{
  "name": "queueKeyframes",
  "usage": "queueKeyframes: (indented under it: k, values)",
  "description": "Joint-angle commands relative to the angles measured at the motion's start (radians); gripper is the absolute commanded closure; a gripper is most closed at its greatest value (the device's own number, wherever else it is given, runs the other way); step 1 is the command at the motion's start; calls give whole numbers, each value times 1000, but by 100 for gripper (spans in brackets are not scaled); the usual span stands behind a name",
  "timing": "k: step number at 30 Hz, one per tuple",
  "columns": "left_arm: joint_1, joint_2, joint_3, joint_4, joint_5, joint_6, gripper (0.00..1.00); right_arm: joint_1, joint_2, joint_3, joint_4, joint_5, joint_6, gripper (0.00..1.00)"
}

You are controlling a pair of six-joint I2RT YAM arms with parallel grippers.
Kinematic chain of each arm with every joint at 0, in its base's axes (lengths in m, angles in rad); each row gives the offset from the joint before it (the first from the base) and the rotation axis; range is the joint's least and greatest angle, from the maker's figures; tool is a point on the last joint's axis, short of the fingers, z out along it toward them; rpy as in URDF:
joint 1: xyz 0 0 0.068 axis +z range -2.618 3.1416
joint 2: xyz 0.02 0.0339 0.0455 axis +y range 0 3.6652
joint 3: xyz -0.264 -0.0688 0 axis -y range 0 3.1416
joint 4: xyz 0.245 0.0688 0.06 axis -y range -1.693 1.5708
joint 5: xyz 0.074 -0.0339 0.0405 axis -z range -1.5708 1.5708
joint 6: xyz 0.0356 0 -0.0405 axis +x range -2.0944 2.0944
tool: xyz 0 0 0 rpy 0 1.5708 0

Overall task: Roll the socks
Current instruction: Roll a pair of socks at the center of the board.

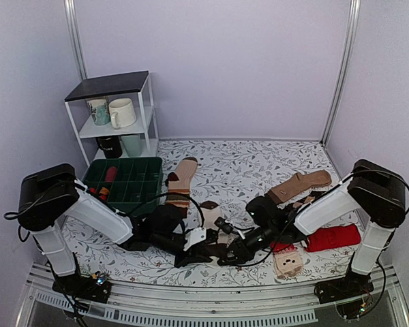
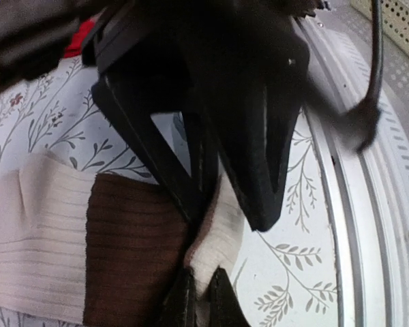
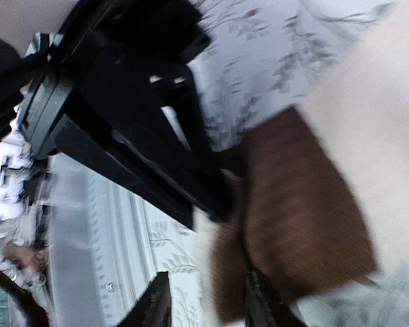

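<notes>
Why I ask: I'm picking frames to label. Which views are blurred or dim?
Top external view: sharp, evenly lit, soft shadows only. Left wrist view: the sock shows crisp ribbing, though dark areas lack detail. Right wrist view: motion blur smears the sock and the floral tablecloth.

**Sock (image 2: 37, 238), cream and brown: one on view**

Cream-white ribbed knit crossed by a wide dark brown band (image 2: 133, 259). I see it stretched flat on the floral surface (image 2: 48, 136), close to the front edge. The short cream end past the band is bunched and raised. Toe and cuff are out of my sight.
</notes>
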Motion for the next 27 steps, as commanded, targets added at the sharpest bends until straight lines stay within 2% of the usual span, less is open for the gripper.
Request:
queueKeyframes:
  k: [1,6,11,15,27]
  values:
    - [-8,45,-3,-150,56,-131,100,-5,-157,-125,-13,297,-7,60]
    - [18,73,9,-192,85,-210,100,31,-349,-275,211,439,-113,53]
    - [67,88,2,-204,132,-275,100,181,-408,-328,300,598,-292,53]
    - [91,102,-5,-206,161,-294,100,233,-379,-318,292,616,-372,53]
    - [103,126,-3,-206,175,-290,100,312,-210,-213,268,651,-434,53]
